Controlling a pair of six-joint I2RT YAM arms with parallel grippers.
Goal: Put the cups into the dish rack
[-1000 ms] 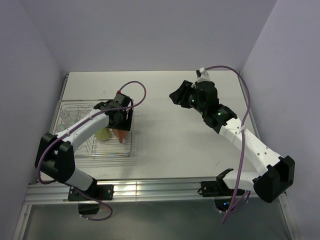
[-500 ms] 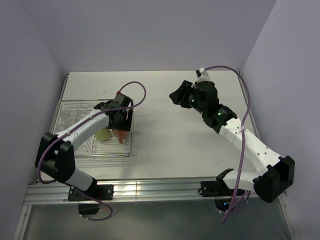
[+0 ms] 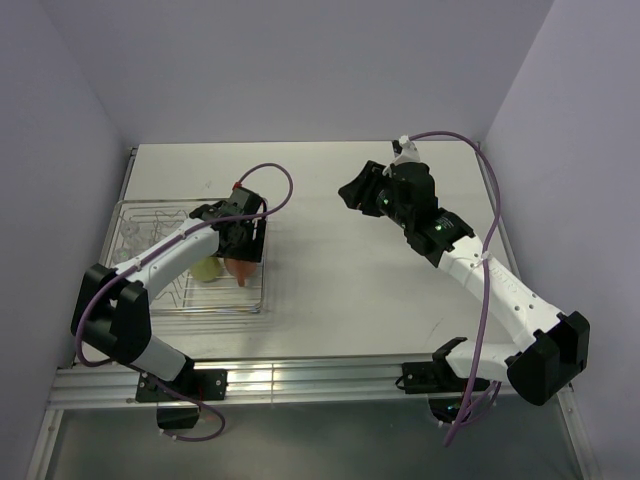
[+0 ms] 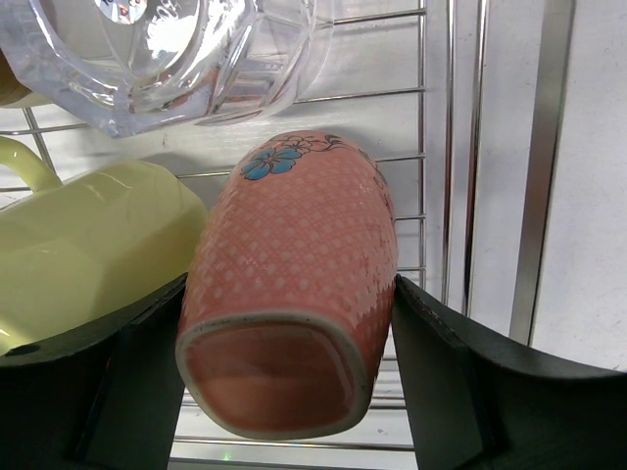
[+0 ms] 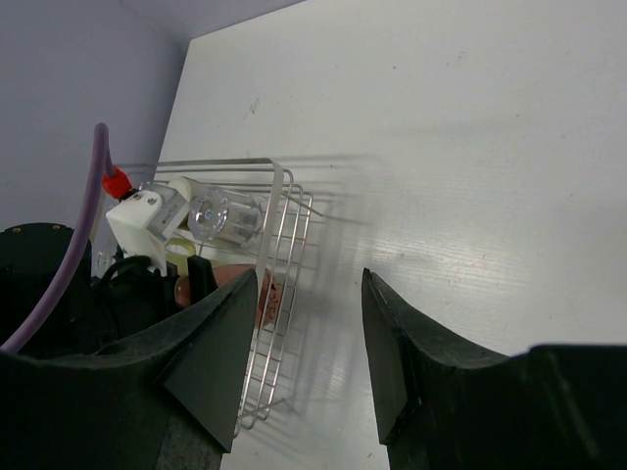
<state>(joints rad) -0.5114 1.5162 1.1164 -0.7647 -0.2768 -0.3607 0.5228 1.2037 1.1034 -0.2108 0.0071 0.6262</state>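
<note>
Nothing moves: the left gripper [image 4: 294, 362] still clamps the salmon-orange mug [image 4: 304, 225] in the left-edge dish rack [image 3: 262, 290], release pending; the right gripper [image 5: 309, 279] gapes empty.

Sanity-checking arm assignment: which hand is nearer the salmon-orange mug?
Left. The left hand has a finger against each side of the salmon-orange mug inside the dish rack; the right hand hangs open above the table, well to the rack's right.

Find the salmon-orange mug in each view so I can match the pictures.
Top external: salmon-orange mug in the dish rack, near-right part.
Left wrist: mug centre frame, between the left gripper fingers.
Right wrist: sliver at lower left, behind rack wires.
Shared landmark: the rack's right side rail.
</note>
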